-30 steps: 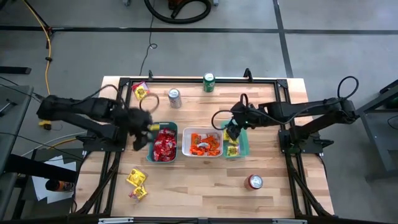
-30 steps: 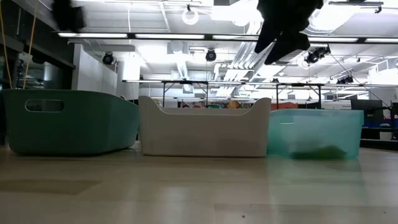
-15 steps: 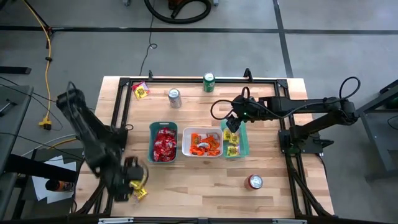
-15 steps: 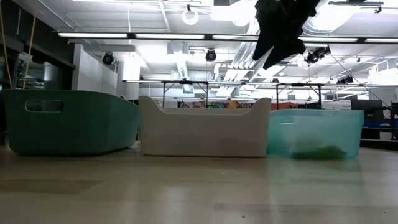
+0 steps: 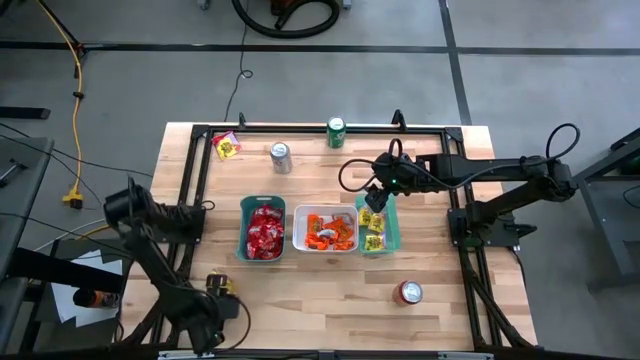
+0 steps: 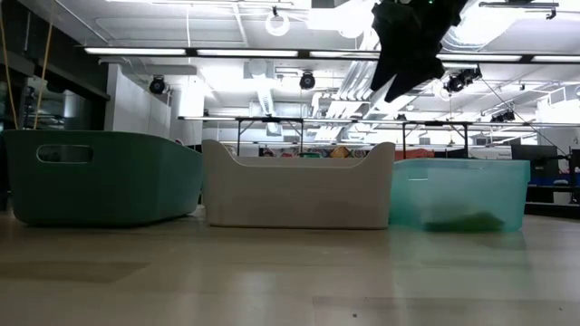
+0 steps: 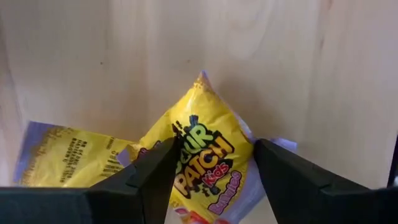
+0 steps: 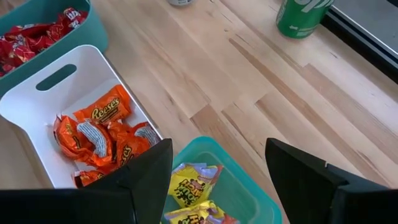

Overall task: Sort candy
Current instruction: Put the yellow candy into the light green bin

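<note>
High view: the left gripper, having swung away from the dark teal tray, is now straddling a yellow candy packet, jaws apart, nothing clamped; the right gripper, also spread, is hovering over the light teal tray.

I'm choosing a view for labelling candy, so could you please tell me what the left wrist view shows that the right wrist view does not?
Only the left wrist view shows a yellow Sour Patch Kids packet on the bare wood between the open left claw's fingers, overlapping a second yellow packet. Only the right wrist view shows the white bin of orange Reese's packets, the clear teal bin of yellow packets, red candy in a dark teal bin, and a green can. Both share the wooden table and yellow candy.
</note>
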`<state>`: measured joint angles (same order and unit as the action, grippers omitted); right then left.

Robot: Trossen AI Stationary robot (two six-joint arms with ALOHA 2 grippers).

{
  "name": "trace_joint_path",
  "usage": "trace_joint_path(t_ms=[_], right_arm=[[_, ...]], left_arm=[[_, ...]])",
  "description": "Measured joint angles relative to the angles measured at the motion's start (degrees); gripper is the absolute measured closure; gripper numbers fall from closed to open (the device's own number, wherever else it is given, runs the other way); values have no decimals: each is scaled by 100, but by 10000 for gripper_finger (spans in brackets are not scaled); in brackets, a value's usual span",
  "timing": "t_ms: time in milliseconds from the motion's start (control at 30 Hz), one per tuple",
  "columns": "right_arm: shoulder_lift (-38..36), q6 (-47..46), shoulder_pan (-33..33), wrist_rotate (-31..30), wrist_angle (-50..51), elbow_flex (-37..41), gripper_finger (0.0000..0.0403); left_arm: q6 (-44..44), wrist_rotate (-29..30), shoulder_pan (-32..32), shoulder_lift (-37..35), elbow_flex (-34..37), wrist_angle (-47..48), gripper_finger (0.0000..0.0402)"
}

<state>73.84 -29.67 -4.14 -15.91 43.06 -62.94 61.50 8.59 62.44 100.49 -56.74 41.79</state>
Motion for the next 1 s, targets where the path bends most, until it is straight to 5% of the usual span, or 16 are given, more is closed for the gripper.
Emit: trace_joint_path(t_ms=[200,400,533,667,800,900,1000], right_arm=[[0,-4,0,1,61,0,150],[0,-4,0,-13,35,0,150],[0,-4,0,-14,-52,0,150],[0,-7,0,47,-303,0,150],[0,-119,0,330,-651,0,150],[0,-359,7,546,-958,0,150],[2,-531,43,839,-1385,0,150]], left_arm=[[286,-276,-118,101,7,23,216],[176,-436,-354,-702,52,98,366],[-416,-133,-537,-1681,42,259,380],[-1127,531,-1029,-2811,36,879,388],[-1800,1979,-1902,-3823,36,1255,397],[-2567,2900,-2773,-4383,36,1034,398],[-3617,3047,-3741,-4719,88,429,399]])
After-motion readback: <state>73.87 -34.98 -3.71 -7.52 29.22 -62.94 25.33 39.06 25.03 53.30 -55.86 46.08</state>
